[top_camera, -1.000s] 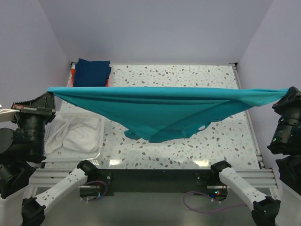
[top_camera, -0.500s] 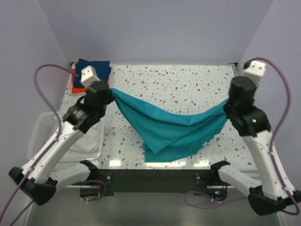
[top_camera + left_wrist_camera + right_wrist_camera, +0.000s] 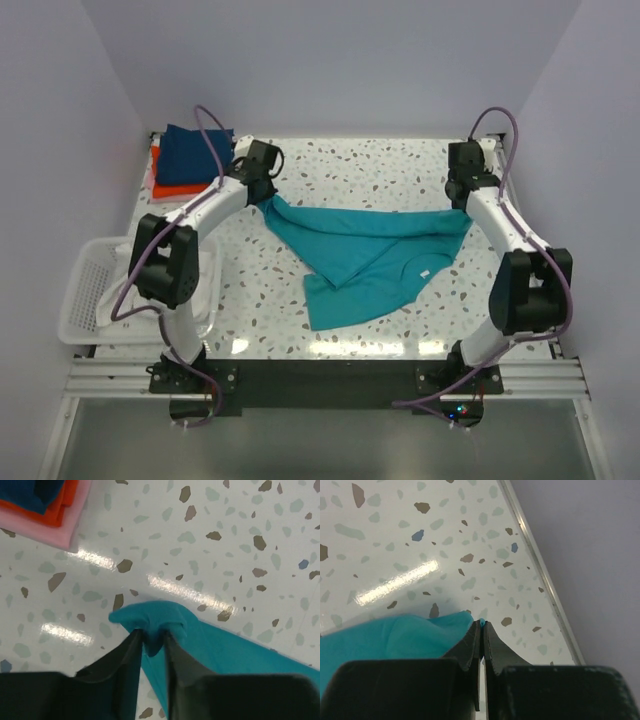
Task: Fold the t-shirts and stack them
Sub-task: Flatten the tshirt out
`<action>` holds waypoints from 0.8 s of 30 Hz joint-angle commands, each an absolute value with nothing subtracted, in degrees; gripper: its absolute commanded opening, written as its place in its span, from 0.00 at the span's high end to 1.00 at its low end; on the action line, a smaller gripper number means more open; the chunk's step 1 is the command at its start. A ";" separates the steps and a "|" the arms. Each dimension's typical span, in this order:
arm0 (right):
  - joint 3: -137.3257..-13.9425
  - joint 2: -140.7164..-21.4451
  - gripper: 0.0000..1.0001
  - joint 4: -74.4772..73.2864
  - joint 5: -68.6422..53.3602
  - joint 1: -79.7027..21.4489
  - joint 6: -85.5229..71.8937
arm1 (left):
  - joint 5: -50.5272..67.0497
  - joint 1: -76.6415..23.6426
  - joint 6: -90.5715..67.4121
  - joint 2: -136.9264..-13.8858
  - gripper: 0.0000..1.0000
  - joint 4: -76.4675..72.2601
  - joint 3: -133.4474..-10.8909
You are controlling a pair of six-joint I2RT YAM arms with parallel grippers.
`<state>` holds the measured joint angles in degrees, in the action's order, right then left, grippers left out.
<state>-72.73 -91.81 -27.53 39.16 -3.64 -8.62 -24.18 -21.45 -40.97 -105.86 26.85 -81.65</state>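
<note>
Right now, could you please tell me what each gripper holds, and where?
The soft teal cloth t-shirt: left gripper is letting go of one far corner, right gripper pinches the other.

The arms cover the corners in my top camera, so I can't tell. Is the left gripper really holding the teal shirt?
Observer: Not firmly now. In the left wrist view, the left gripper is opening to let go of a bunched corner of the teal t-shirt between its fingers.
Operator: And the other one?
Observer: The right wrist view shows the right gripper shut on a thin edge, with only a sliver of teal poking out at the tips.
Operator: How many shirts are in the pile?
Observer: Three show up close: a pink t-shirt at the bottom, an orange t-shirt on it, and a navy t-shirt on top.
</note>
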 commanded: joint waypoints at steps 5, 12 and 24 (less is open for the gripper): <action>-77.43 -98.87 1.00 -23.73 32.96 -1.15 -11.16 | -20.93 -20.13 -38.59 -111.01 0.14 28.65 -91.23; -74.36 -99.32 1.00 -23.73 28.57 -0.97 -14.59 | -14.24 -23.19 -38.23 -100.65 0.00 25.50 -81.84; -69.88 -94.66 1.00 -24.52 24.53 -0.88 -15.47 | -12.14 -41.28 -43.33 -83.24 0.00 23.91 -62.15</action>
